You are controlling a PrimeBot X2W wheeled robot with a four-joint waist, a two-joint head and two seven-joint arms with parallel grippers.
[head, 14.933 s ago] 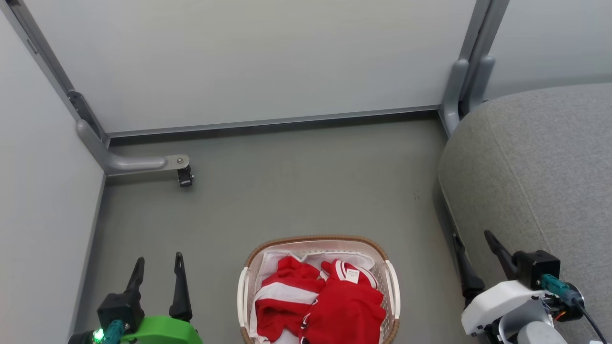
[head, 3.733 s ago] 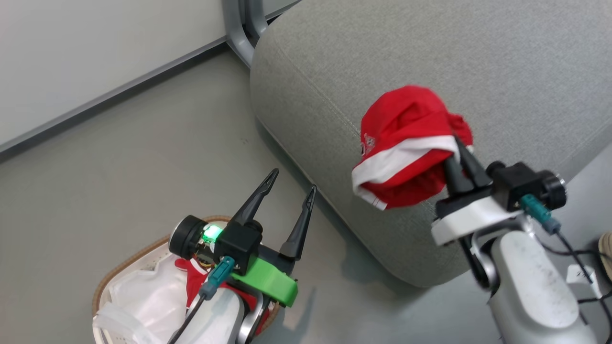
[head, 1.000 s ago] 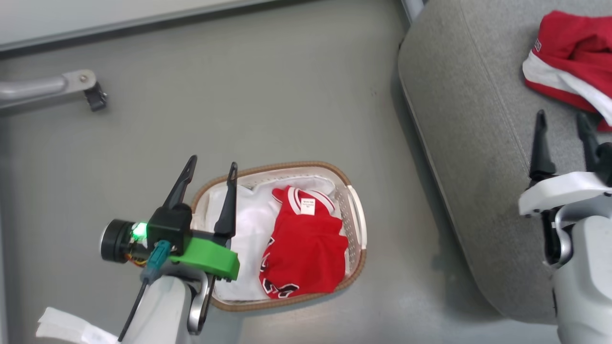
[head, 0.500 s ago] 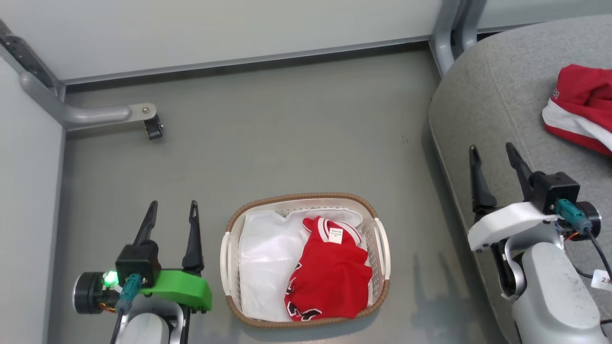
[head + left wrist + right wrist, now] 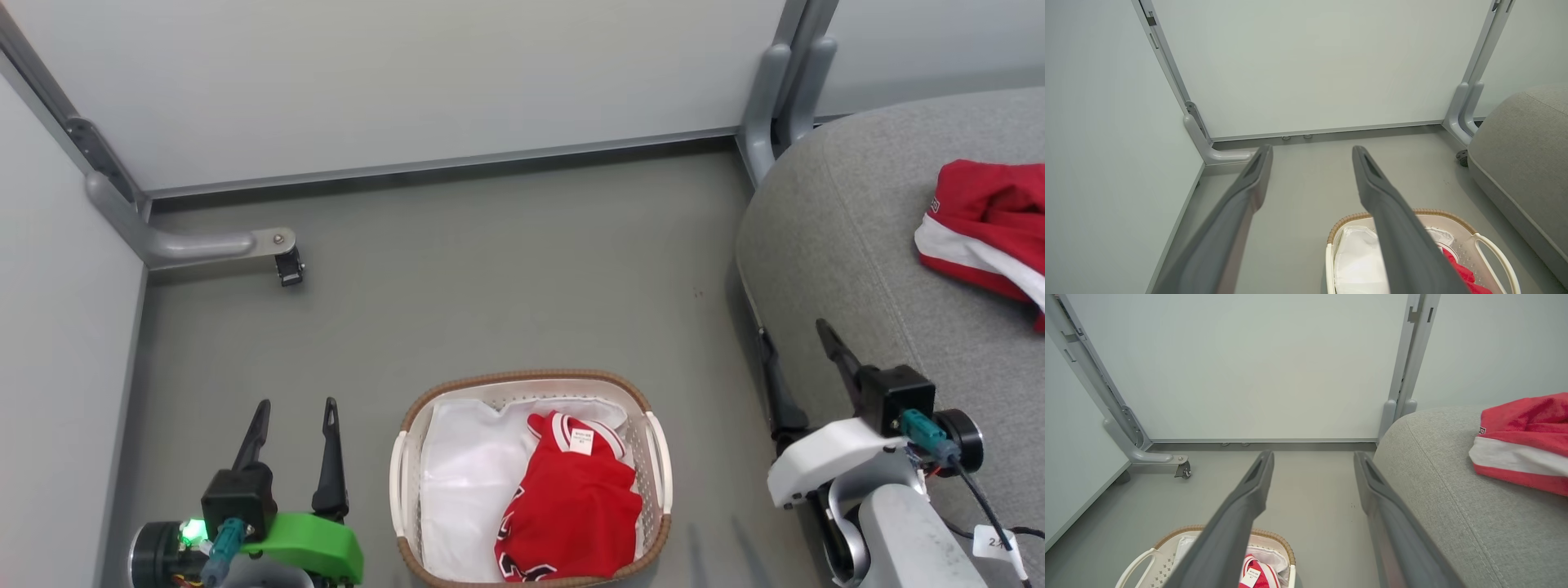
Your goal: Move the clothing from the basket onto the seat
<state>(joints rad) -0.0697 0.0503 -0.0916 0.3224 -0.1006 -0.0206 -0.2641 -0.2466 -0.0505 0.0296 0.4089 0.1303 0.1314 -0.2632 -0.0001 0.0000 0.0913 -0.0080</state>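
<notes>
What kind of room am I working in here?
Likely a partitioned test bay, not a home: pale divider panels on grey metal feet, one with a castor, grey floor, and a grey seat.

Basket: perforated white plastic, slightly glossy, brown woven-look rim. Clothing: soft red cloth, matt, white stripes. Sheet: thin white fabric. Seat: light grey woven upholstery, matt, coarse. Floor: smooth grey, faint sheen. Partition feet: grey metal.
</notes>
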